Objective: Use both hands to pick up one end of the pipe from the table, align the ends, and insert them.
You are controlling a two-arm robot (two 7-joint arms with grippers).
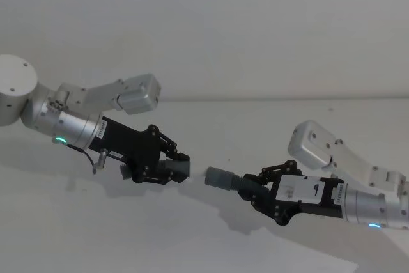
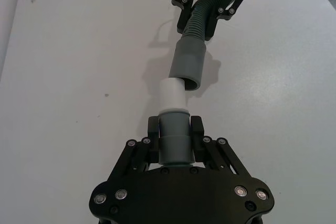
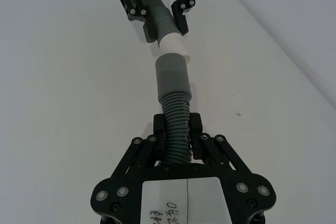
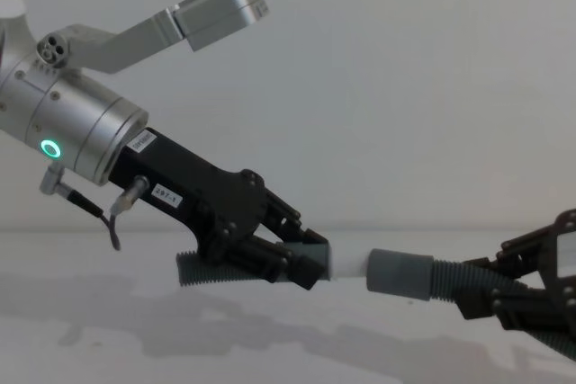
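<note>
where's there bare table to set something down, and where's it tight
Bare table lies wide on either side of the line of the two hose pieces, and below them in the head view. Tight spot: the middle, where the left gripper holds the white tip right at the grey cuff held by the right gripper.

Bare test bench, lab-like. Plain white matte table (image 1: 128, 234) against a blank pale wall (image 1: 255, 23). Two silver-and-black robot arms share the surface.

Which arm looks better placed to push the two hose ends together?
Probably the right gripper: its grey cuff opens toward the white tip held by the left gripper, nearly touching and roughly lined up. Either could close the gap.
</note>
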